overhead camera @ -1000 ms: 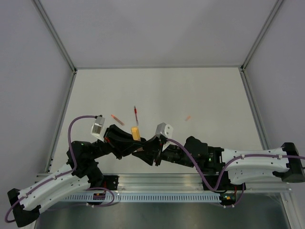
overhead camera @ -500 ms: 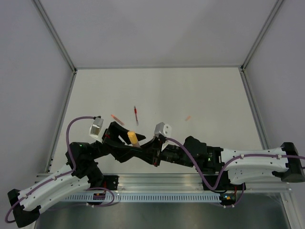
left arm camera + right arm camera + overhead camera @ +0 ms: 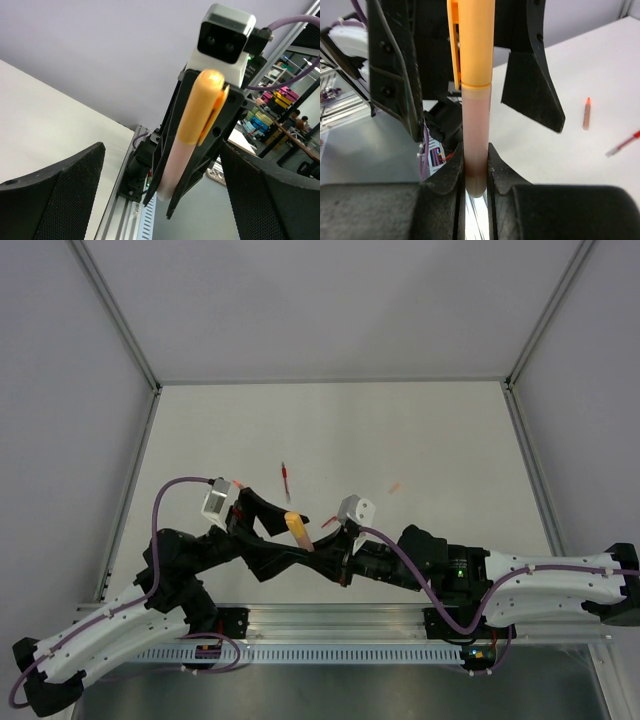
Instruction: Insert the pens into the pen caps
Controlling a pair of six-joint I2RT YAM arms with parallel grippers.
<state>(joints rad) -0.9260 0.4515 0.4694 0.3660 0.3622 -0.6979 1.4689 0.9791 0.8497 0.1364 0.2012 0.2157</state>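
A pale pink pen (image 3: 476,130) wears an orange clipped cap (image 3: 472,40) and is held slightly tilted above the near middle of the table (image 3: 450,430). A thin red pen (image 3: 286,477) lies farther back, with a short orange piece (image 3: 395,486) to its right.

**Lighting and picture quality**

Top view: bright, even, diffuse light on the white table (image 3: 400,430); shadows faint and soft-edged, no glare. Left wrist view: pen (image 3: 190,132) sharp, left fingers (image 3: 55,200) dark with mesh texture still legible, background room soft. Right wrist view: pen well lit, right fingers (image 3: 385,210) nearly black, their detail lost; far table bright.
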